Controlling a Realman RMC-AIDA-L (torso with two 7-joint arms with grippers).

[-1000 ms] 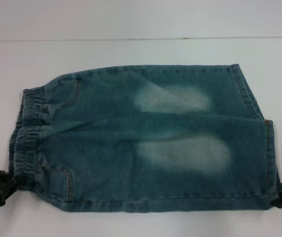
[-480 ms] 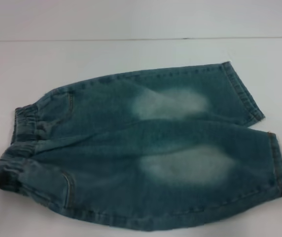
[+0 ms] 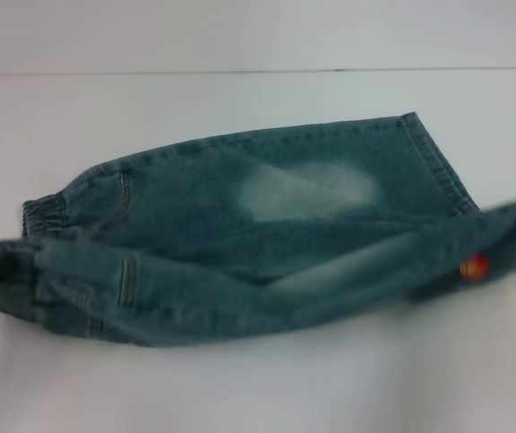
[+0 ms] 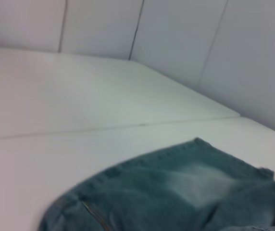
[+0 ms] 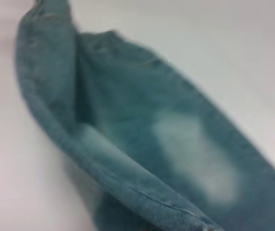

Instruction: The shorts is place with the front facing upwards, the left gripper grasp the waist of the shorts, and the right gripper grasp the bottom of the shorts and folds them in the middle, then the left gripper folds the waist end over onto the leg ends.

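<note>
Denim shorts (image 3: 267,234) half-folded lengthwise, near edge lifted, bleached patch showing.

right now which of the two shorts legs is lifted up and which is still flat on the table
The near leg of the faded blue-green denim shorts is lifted and rolling over, its orange print showing. The far leg, with the pale bleached patch, lies flat.

Even, diffuse light falls on the white counter (image 3: 240,388) with only a faint shadow under the shorts (image 3: 267,234), whose lifted near edge is motion-blurred, and both wrist views are soft and out of focus.
</note>
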